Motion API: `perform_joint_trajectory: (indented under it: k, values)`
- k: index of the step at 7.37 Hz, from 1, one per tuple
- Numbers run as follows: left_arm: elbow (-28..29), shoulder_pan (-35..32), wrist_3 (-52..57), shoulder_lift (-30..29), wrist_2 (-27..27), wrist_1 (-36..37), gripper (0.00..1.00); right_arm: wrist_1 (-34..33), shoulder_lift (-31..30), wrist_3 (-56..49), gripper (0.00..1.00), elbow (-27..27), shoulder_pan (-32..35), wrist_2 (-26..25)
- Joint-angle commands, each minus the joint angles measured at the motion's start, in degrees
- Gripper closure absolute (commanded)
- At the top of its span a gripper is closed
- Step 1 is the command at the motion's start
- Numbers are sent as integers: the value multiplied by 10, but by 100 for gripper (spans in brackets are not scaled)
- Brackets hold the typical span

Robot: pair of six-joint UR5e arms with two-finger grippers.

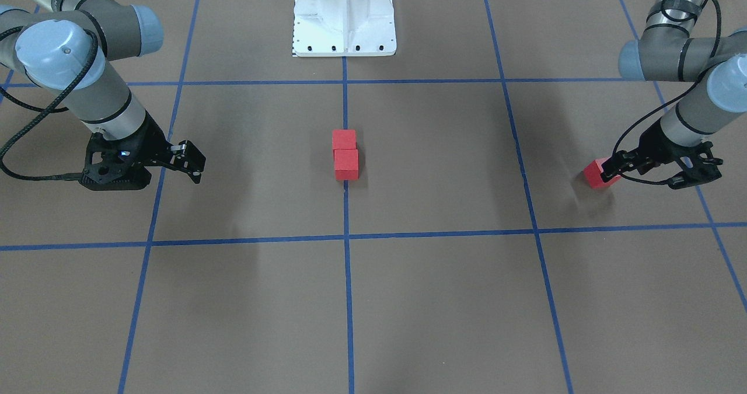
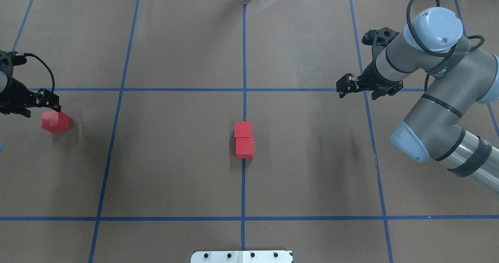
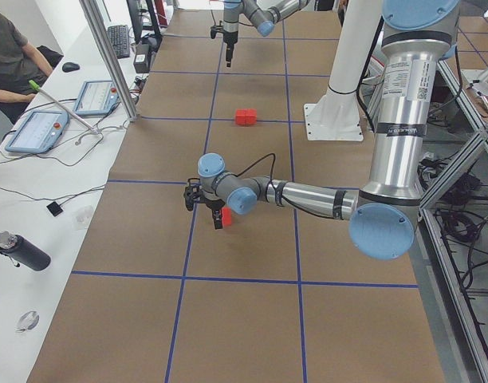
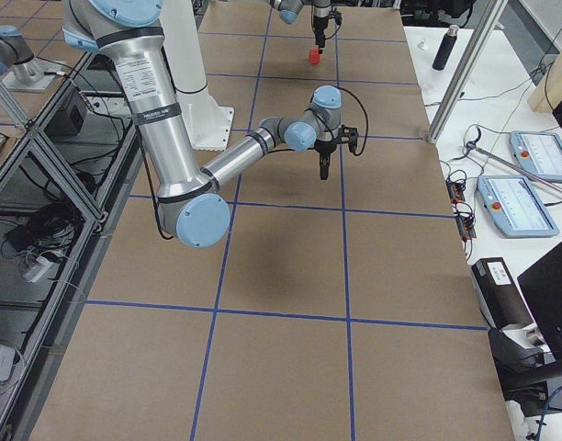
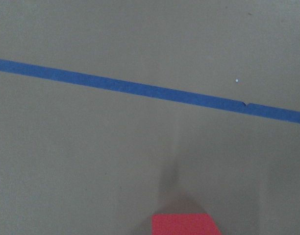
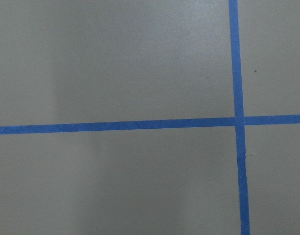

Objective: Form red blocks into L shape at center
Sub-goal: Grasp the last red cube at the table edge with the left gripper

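Two red blocks [image 2: 243, 129] [image 2: 244, 147] lie touching in a straight line on the central blue line at the center of the brown surface; they also show in the front view [image 1: 344, 140] [image 1: 346, 164]. My left gripper [image 2: 53, 106] [image 1: 610, 171] is far out at the left side, open just above the third red block [image 2: 55, 122] [image 1: 594, 174], low over the surface. That block's top edge shows at the bottom of the left wrist view [image 5: 184, 224]. My right gripper [image 2: 343, 91] [image 1: 195, 169] hovers open and empty at the right side.
The white robot base plate [image 1: 344, 20] stands behind the center blocks. Blue tape lines [image 6: 237, 117] grid the surface. In the left side view a side table holds tablets [image 3: 37, 132] and a bottle [image 3: 21, 251], and a person [image 3: 9, 56] sits there.
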Motion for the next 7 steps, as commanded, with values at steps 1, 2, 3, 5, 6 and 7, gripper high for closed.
perform_joint_trajectory:
  k: [1, 2, 3, 5, 6, 7]
  values:
    - [6, 2, -24, -5, 0, -8, 5, 0, 0, 0, 0, 0, 0, 0]
    - [5, 2, -32, -6, 0, -10, 11, 0, -1, 1, 0, 0, 0, 0]
    - [5, 2, -34, -6, 0, -10, 34, 0, -1, 0, 0, 0, 0, 0]
    - [6, 4, -35, -9, 0, -10, 43, 0, -1, 1, 0, 3, 0, 0]
    - [5, 4, -35, -8, 0, -10, 53, 0, -2, 1, 0, 5, 0, 1]
    - [1, 4, -35, -9, 0, -10, 94, 0, -2, 1, 0, 6, 0, 0]
